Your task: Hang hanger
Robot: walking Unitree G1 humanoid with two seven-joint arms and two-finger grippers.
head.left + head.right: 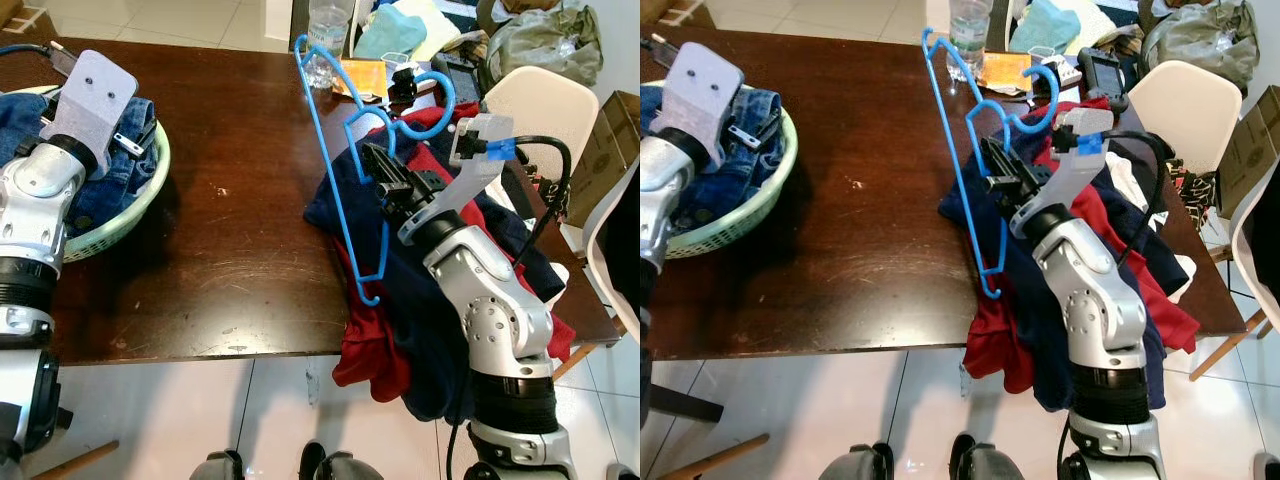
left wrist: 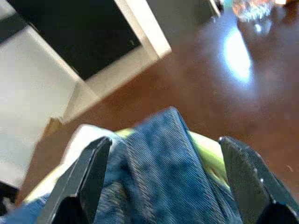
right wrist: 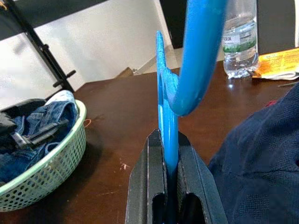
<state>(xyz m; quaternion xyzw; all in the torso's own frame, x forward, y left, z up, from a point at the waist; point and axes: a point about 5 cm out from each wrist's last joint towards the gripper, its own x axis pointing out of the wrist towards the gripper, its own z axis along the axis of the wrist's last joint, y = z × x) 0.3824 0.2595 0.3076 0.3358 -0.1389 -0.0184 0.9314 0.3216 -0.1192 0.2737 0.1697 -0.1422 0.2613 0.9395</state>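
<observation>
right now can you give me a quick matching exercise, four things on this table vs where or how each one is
Things:
1. hanger
2. jeans
3. water bottle
4. red and navy clothes

Places or states:
A. in the green basket
B. standing at the table's far edge
C. draped over the table's near edge
D. clamped between the right gripper's fingers

Pairs: 1-D, 2-A, 3-B, 4-C

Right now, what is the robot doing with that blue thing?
The robot's right hand is shut on a blue hanger, holding it up over the dark wooden table beside a pile of navy and red clothes. Its left hand is open above the jeans in a green basket. The hanger is not hung up yet.
</observation>
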